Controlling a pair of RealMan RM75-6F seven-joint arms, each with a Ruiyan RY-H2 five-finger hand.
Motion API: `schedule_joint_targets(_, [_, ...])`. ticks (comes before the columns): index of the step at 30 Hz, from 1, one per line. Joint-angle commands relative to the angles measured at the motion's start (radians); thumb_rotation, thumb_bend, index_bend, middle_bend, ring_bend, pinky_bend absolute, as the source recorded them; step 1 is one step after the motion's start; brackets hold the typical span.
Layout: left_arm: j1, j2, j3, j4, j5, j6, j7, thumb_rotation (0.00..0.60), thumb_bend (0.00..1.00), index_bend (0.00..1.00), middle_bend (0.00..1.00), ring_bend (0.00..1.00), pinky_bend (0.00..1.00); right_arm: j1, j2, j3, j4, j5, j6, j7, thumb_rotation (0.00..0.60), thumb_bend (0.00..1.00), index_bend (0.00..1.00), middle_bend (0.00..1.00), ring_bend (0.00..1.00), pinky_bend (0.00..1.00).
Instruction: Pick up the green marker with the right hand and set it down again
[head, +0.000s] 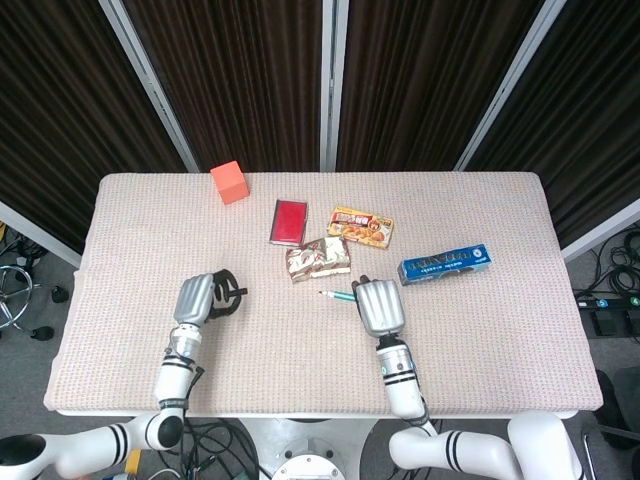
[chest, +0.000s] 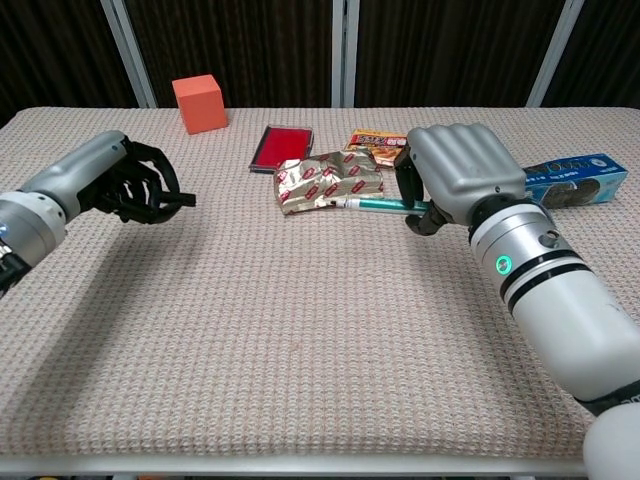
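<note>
The green marker (chest: 375, 205) (head: 339, 296) is held level above the table by my right hand (chest: 458, 178) (head: 378, 306), whose fingers wrap around its right end. Its black tip points to the left, toward the middle of the table. The hand hovers just in front of the crumpled snack wrapper (chest: 327, 181) (head: 318, 259). My left hand (chest: 137, 188) (head: 204, 298) is at the left side of the table, fingers curled around the marker's black cap.
An orange cube (head: 230, 182) stands at the back left. A red card case (head: 290, 221), a yellow food box (head: 361, 227) and a blue box (head: 445, 264) lie behind my right hand. The table (head: 480, 340) is covered in beige knit cloth.
</note>
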Motion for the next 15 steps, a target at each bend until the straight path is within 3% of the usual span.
schedule_joint_targets(1, [-0.007,-0.011,0.014,0.027,0.002,-0.057,-0.021,0.600,0.39,0.57,0.59,0.55,0.56,-0.005,0.005,0.011,0.021,0.020,-0.056,0.003,0.600,0.14,0.68,0.60,0.70,0.82])
schedule_joint_targets(4, [-0.013,0.001,0.022,0.036,0.014,-0.094,-0.037,0.600,0.28,0.43,0.47,0.42,0.44,-0.008,0.008,0.029,0.018,0.069,-0.106,-0.037,0.600,0.03,0.51,0.50,0.59,0.79])
schedule_joint_targets(6, [-0.014,0.004,0.021,0.044,0.019,-0.102,-0.045,0.600,0.25,0.33,0.39,0.35,0.36,-0.009,0.013,0.043,0.002,0.098,-0.124,-0.068,0.600,0.00,0.34,0.37,0.39,0.66])
schedule_joint_targets(9, [-0.011,0.003,0.015,0.054,0.023,-0.090,-0.042,0.600,0.23,0.30,0.34,0.30,0.29,-0.016,0.019,0.055,-0.017,0.102,-0.120,-0.077,0.600,0.00,0.21,0.29,0.22,0.53])
schedule_joint_targets(15, [0.015,0.056,0.000,-0.014,0.044,-0.031,-0.033,0.600,0.21,0.30,0.31,0.27,0.25,-0.066,0.088,0.059,-0.149,0.065,-0.061,-0.038,0.600,0.00,0.16,0.24,0.17,0.50])
